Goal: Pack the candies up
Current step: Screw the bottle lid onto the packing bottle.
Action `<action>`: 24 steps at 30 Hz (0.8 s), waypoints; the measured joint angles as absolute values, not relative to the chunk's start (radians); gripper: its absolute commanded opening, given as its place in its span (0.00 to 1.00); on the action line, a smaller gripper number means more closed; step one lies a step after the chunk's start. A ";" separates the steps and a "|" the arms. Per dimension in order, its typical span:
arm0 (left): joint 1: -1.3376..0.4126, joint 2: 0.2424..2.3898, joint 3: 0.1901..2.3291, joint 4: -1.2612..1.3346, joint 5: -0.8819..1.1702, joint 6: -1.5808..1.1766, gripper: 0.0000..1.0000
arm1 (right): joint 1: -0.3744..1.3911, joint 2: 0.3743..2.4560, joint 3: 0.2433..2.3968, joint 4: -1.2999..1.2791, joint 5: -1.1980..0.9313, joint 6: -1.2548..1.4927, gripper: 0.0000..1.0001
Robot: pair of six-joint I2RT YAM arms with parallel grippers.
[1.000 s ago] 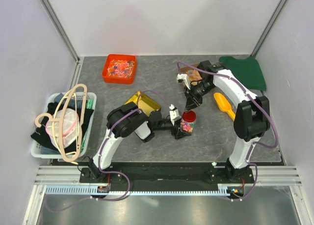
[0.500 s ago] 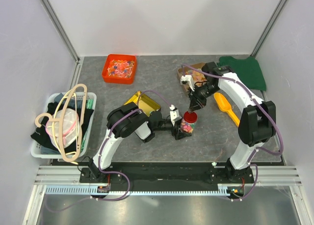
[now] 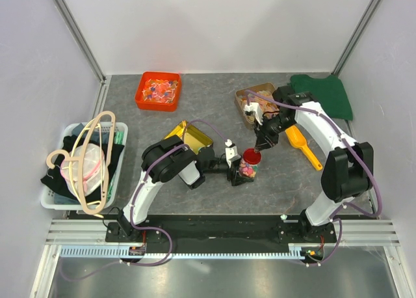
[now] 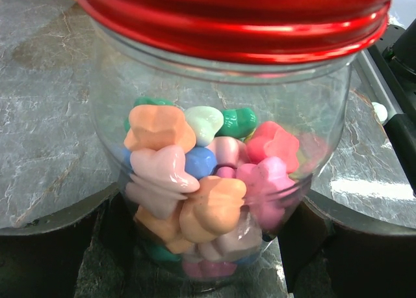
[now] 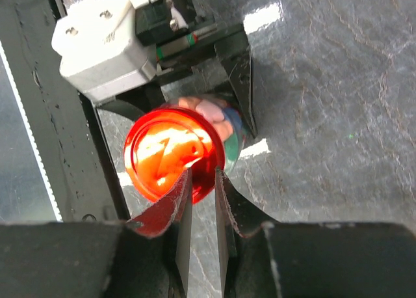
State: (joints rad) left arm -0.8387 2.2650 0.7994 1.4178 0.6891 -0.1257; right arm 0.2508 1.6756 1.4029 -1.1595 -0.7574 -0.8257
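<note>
A clear jar [image 3: 247, 170] with a red lid [image 3: 251, 156] stands near the middle of the table, filled with the candies [image 4: 195, 187], chunky sweets in pink, orange, green, blue and white. My left gripper [image 3: 236, 172] is shut on the jar's lower body, and its dark fingers [image 4: 62, 246] press both sides. My right gripper [image 3: 262, 145] hovers just right of and above the lid [image 5: 170, 160]. Its jaws stand a narrow gap apart, and I see nothing between them [image 5: 201, 179].
An orange-red tray [image 3: 158, 91] of wrapped sweets is at the back left. A brown tray [image 3: 253, 103] of gummies, a yellow scoop [image 3: 301, 143] and a green cloth [image 3: 325, 93] lie at the right. A gold tin [image 3: 190, 136] and a white basket [image 3: 84, 161] with hangers are at the left.
My right gripper has moved slightly right but is still above the lid's edge. The jar, its lid and my left gripper have stayed in place.
</note>
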 measured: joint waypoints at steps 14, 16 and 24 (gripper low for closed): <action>-0.838 2.265 0.799 1.417 0.683 -0.146 0.02 | 0.250 1.620 1.381 -1.270 -0.696 -0.812 0.27; -0.834 2.265 0.800 1.417 0.668 -0.154 0.02 | 0.252 1.623 1.401 -1.303 -0.686 -0.806 0.29; -0.822 2.265 0.803 1.416 0.634 -0.167 0.02 | 0.258 1.761 1.666 -1.321 -0.705 -0.784 0.39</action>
State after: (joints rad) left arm -0.8223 2.2650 0.8032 1.4162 0.6338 -0.1673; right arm 0.2581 1.7611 1.6665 -1.3209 -0.7048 -0.7837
